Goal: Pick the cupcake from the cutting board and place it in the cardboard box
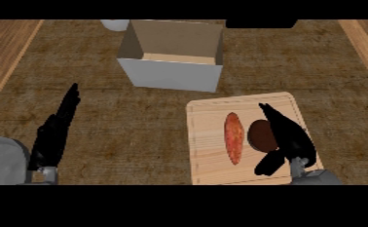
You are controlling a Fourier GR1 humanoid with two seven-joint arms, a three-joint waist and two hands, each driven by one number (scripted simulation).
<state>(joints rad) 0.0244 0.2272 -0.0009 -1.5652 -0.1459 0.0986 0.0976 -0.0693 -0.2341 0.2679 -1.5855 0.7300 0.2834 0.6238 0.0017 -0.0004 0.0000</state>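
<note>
Resting on the pale wooden cutting board (215, 119) at near right, the dark brown round cupcake (260, 136) sits beside an orange-red elongated sausage (233, 138); the black right hand (287, 138) curls around it, while the left hand (54, 131) lies spread, straight-fingered, near left; the open cardboard box (173, 55) stands farther back

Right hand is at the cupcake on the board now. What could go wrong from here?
1. The right hand covers part of the cupcake, so whether it is actually held cannot be seen; it might slip on lifting.
2. A red oblong item lies right beside the cupcake and could get knocked.
3. The cardboard box has tall walls; a low carry may hit the near wall.
</note>
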